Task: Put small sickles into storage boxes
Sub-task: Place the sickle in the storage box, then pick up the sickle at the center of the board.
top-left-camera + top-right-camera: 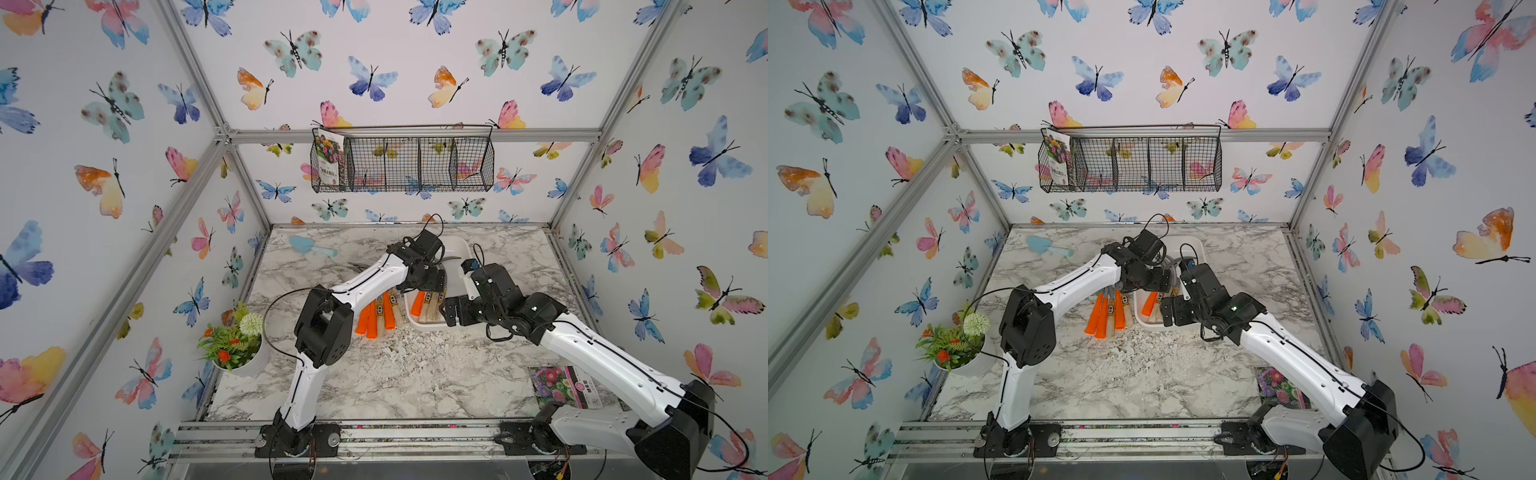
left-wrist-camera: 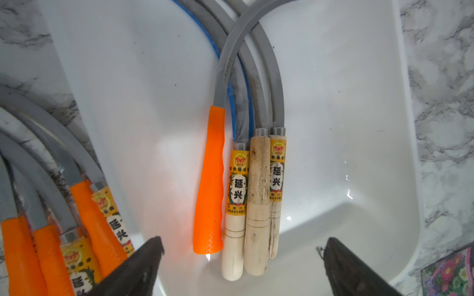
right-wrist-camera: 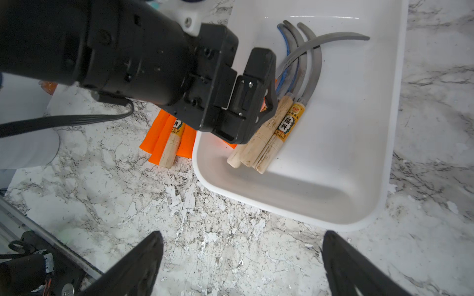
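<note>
Left jaws wide, empty, over 4 sickles (image 2: 257, 205) in tray (image 2: 346, 115), right jaws wide

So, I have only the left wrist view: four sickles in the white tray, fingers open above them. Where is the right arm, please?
Observer: The right fingers hover open and empty over the table, close to the tray's near end.
Operator: And the blade tips? My view cuts them off.
Observer: All four tips lie inside the tray; the blade of the orange sickle crosses over the other three.
Operator: Anything else on the table?
Observer: A light blue trowel lies at its far left.
</note>
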Robot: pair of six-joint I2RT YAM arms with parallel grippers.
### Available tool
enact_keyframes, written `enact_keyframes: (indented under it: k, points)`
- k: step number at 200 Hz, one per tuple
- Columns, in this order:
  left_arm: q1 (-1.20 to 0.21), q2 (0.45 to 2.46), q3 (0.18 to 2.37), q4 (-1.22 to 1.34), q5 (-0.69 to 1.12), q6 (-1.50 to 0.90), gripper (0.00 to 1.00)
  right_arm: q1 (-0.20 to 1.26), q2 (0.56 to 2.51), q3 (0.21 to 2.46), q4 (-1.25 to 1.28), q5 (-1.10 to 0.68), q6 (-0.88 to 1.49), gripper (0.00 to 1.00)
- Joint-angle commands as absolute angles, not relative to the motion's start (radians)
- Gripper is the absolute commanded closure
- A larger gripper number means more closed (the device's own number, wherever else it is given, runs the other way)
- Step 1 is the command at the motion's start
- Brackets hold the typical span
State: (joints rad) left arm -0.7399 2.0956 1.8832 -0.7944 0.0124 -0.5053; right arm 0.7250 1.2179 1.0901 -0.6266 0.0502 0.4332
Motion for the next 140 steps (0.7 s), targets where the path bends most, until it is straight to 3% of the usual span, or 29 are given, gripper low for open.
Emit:
enact_keyframes:
  k: [1, 140]
  points:
    - [-0.74, 2.023, 1.848, -0.824, -0.019, -0.488, 0.02, 0.718, 1.231, 1.127, -0.621, 0.016, 0.445, 0.02]
    - [-0.726, 1.77, 1.537, -0.817, -0.077, -0.526, 0.0, 0.78, 1.224, 1.107, -0.573, -0.011, 0.525, 0.02]
